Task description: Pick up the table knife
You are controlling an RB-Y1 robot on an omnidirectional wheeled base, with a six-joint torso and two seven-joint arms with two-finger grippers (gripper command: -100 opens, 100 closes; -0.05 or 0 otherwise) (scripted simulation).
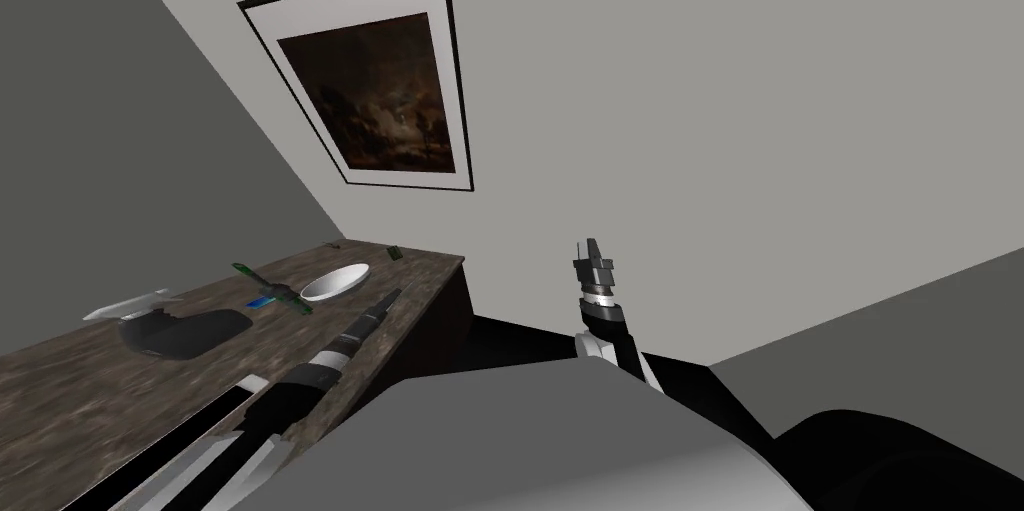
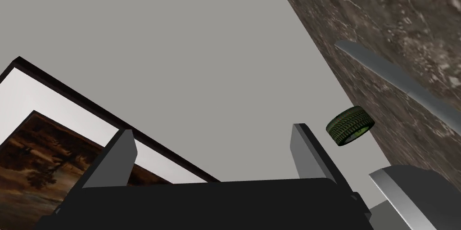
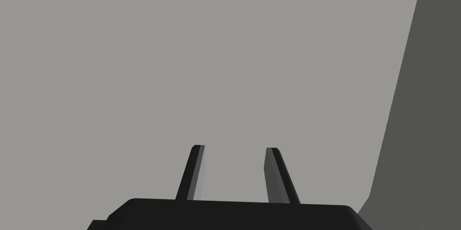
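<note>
At the edge of the marbled table (image 1: 90,385) | left gripper (image 2: 211,133) jaws released, empty | table knife (image 2: 396,78) flat near green tyre (image 2: 351,126) at the rim | right gripper (image 3: 234,147) parted, off-table

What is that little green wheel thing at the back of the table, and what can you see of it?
It is a small dark green tyre, rubbery in look, with chevron tread grooves round its band and a brighter green patch at its hub. It sits on the dark marbled table at the far edge, by the light grey wall; whether it touches the wall cannot be told. It lies just beyond the open left gripper, apart from it, and nothing holds it.
</note>
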